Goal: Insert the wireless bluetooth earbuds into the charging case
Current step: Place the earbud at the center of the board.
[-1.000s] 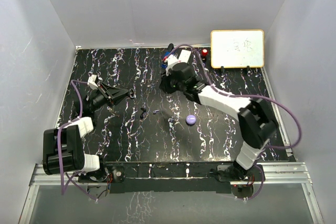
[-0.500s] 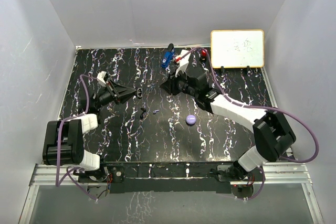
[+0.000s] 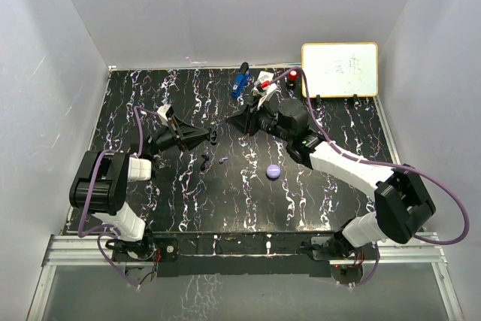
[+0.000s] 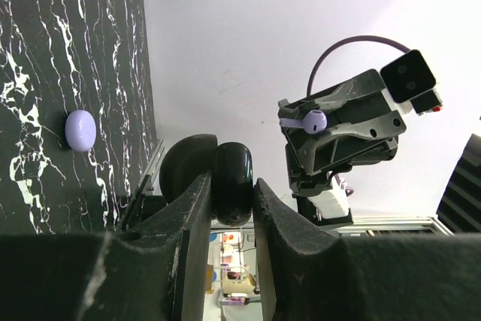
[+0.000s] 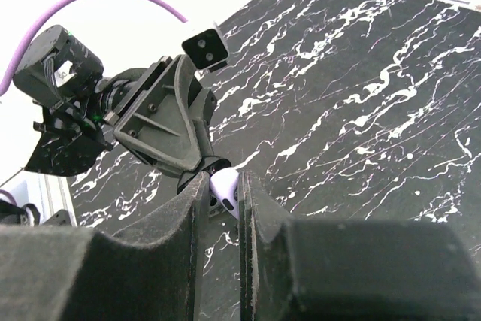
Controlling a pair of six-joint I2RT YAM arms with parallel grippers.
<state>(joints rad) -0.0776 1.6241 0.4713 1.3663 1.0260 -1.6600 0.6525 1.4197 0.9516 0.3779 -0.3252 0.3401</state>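
My left gripper (image 4: 231, 186) is shut on a black round charging case (image 4: 233, 163) and holds it off the table, pointing right (image 3: 211, 138). My right gripper (image 5: 222, 183) is shut on a lavender earbud (image 5: 225, 193) and faces the left gripper from the upper right (image 3: 234, 119). In the left wrist view that earbud (image 4: 316, 119) shows at the right gripper's tip. The earbud is a clear gap away from the case, not touching it. A small black earbud (image 3: 204, 160) and a tiny lavender piece (image 3: 224, 160) lie on the table below the grippers.
A lavender puck (image 3: 273, 171) lies on the black marbled table (image 3: 173, 193), right of centre. A blue gadget (image 3: 240, 83) and a red item (image 3: 292, 75) sit at the back edge. A whiteboard (image 3: 340, 70) stands at the back right. White walls enclose the table.
The left gripper has carried the black case rightwards towards the centre. The right gripper has risen to face it. Both grips are unchanged.
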